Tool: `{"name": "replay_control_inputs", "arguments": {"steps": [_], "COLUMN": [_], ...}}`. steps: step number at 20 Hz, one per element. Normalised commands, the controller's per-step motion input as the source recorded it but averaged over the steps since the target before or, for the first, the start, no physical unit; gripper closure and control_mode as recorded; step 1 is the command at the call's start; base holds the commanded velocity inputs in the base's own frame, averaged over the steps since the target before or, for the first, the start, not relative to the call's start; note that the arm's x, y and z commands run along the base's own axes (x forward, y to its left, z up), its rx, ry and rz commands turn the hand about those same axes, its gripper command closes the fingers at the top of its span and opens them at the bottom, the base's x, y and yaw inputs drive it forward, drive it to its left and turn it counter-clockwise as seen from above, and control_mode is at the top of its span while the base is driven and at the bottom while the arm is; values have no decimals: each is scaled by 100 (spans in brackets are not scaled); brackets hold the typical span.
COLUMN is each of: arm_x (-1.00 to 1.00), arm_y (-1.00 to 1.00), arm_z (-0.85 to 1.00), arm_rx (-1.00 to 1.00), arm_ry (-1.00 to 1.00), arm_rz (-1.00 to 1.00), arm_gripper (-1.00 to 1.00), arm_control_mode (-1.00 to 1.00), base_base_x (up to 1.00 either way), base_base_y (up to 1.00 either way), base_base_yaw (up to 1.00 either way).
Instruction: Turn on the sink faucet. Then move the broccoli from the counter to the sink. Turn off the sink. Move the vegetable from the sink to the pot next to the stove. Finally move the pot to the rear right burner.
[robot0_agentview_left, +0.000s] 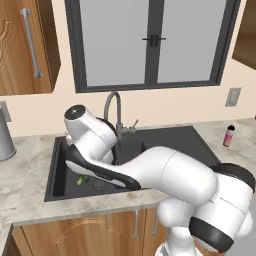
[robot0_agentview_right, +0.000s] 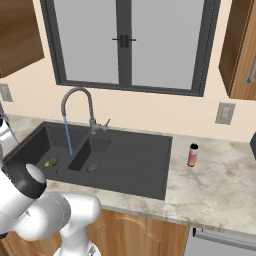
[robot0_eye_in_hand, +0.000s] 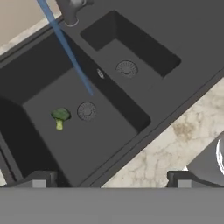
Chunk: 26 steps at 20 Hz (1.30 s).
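You see broccoli (robot0_eye_in_hand: 60, 117) lying in large basin of sink (robot0_eye_in_hand: 144, 120) beside drain (robot0_eye_in_hand: 86, 111), water (robot0_eye_in_hand: 65, 46) running in; claw (robot0_eye_in_hand: 109, 180) open, empty.

Before you: a cream wall (robot0_agentview_right: 150, 107) with a dark-framed two-pane window (robot0_agentview_right: 125, 42), wooden wall cabinets (robot0_agentview_left: 25, 47) on either side, a grey outlet plate (robot0_agentview_right: 224, 113), and wooden base cabinets (robot0_agentview_left: 85, 232) below.
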Motion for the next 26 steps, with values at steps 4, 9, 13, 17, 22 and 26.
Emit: {"name": "replay_control_inputs", "arguments": {"steps": [4,9,13,17,22,26], "arm_x": [-48,-43,-38,-33,-24,-10], "arm_y": [-35,-44,-54,-58,-63,-67], "arm_z": [12,27,30,24,18,7], "arm_rx": [0,0,0,0,0,1], "arm_ry": [-1,-4,-7,-4,-3,-4], "arm_rz": [25,24,23,21,19,16], "arm_gripper": [-100,-100,-100,-100,-100,-100], "arm_control_mode": [-100,-100,-100,-100,-100,-100], "base_base_x": [0,0,0,0,0,0], "base_base_y": [0,0,0,0,0,0], "base_base_yaw": [0,0,0,0,0,0]}}
